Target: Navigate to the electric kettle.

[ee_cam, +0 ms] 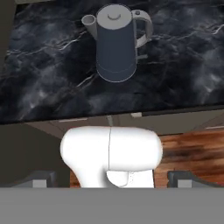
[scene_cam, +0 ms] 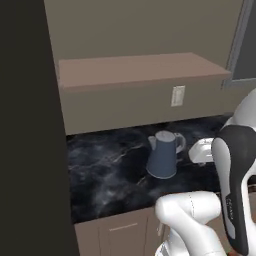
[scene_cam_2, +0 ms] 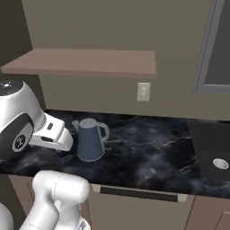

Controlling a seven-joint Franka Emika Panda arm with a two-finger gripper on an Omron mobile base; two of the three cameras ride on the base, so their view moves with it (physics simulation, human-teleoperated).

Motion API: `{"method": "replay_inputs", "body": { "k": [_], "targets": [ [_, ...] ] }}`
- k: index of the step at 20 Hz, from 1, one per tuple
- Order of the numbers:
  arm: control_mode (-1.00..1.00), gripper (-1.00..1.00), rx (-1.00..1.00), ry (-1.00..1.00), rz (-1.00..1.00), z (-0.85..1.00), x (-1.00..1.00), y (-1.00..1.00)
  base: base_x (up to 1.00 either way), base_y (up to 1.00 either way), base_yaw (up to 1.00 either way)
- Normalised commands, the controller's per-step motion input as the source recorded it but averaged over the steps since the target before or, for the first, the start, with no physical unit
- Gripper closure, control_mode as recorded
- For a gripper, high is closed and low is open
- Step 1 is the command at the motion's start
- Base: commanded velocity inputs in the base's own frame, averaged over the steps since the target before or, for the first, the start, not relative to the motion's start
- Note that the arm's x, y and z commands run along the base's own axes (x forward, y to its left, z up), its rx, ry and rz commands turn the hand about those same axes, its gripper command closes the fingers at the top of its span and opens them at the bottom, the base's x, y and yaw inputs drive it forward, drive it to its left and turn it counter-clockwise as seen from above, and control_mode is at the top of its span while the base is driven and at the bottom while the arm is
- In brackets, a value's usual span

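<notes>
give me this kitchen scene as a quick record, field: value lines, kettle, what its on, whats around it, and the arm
target: electric kettle, slate-blue, pale grey lid, upright
spout and handle: spout toward the left, loop handle toward the right in both base views
support: dark marbled counter, kettle stands near its middle depth
above: wooden shelf on the wall
wall: pale outlet plate behind the kettle
cabinets: tan fronts below the counter
arm: raised in front of the counter, not touching the kettle
end effector: open
</notes>
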Motion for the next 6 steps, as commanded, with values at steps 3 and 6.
{"method": "replay_inputs", "body": {
  "k": [3, 6],
  "targets": [
    [1.0, -1.0, 0.0, 0.0, 0.0, 0.0, 0.0, 0.0, 0.76, -0.1, 0.18],
    [1.0, -1.0, 0.0, 0.0, 0.0, 0.0, 0.0, 0.0, 0.43, -0.13, 0.16]
  ]
}}
